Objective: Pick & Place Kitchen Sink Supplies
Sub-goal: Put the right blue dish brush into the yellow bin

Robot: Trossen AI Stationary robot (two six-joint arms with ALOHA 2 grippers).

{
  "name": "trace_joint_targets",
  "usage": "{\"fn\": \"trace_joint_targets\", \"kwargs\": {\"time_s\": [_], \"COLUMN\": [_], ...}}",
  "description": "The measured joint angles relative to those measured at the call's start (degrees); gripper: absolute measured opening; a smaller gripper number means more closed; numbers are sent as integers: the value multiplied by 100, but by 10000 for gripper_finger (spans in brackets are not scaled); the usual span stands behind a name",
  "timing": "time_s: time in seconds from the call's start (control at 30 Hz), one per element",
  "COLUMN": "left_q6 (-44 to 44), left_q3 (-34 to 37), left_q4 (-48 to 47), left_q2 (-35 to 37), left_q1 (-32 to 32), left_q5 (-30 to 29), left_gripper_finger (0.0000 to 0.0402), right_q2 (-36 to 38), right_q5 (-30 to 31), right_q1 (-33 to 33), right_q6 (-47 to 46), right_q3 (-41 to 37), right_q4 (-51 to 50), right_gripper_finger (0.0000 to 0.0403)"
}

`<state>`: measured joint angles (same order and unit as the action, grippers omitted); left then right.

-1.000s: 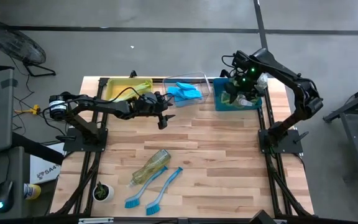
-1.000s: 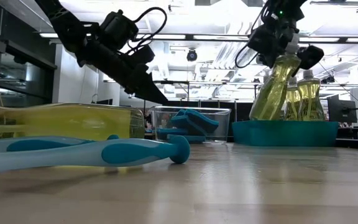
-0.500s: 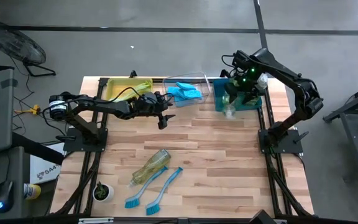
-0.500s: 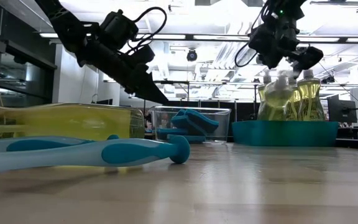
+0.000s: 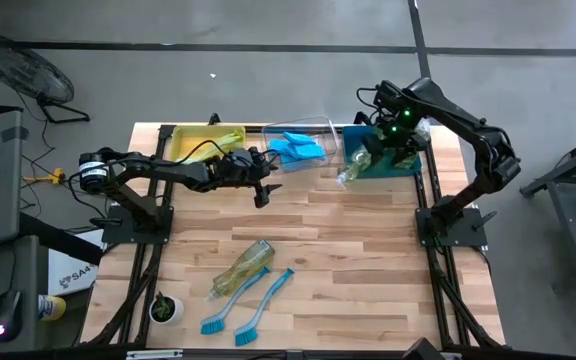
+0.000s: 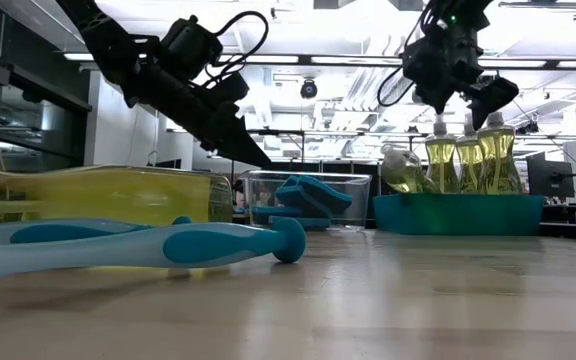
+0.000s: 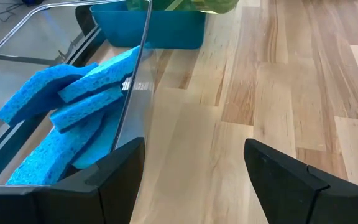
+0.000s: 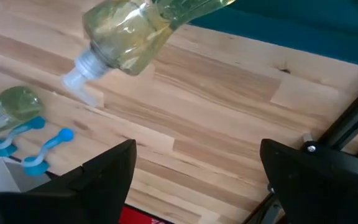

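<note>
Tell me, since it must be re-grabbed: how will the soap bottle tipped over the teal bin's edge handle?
The soap bottle leans out over the teal bin rim, so a nudge may topple it onto the table. Its rounded, glossy body probably rolls and slips. Being mostly full, it is likely heavy for its size.

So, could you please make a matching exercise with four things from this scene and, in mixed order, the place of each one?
Things:
1. sponges
2. tipped bottle
3. brushes
4. plant

Places:
A. near table edge, beside a lying bottle
B. leaning over the teal bin rim
C. near left corner of the table
D. in the clear bin

Pairs: 1-D, 2-B, 3-A, 4-C
</note>
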<state>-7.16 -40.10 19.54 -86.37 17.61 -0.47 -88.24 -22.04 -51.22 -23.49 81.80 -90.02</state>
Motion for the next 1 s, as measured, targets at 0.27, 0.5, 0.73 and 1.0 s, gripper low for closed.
{"fn": "trace_joint_targets", "kwargs": {"time_s": [0.27, 0.5, 0.73, 1.0], "left_q6": [0, 17, 33, 128], "left_q3": [0, 0, 0, 0], "left_q4": [0, -1, -21, -38], "left_q2": [0, 0, 0, 430], "left_q1": [0, 0, 0, -2], "left_q5": [0, 1, 2, 136], "left_gripper_finger": [268, 268, 268, 268], "right_q2": [230, 535, 1038, 1358], "right_q5": [-94, 90, 1290, 2526], "right_q1": [101, 747, 2027, 3485], "right_q6": [546, 1030, 1825, 2165], "right_q3": [221, 825, 713, -600], "right_q4": [76, 1241, 2794, 4255], "right_gripper_finger": [336, 336, 336, 336]}}
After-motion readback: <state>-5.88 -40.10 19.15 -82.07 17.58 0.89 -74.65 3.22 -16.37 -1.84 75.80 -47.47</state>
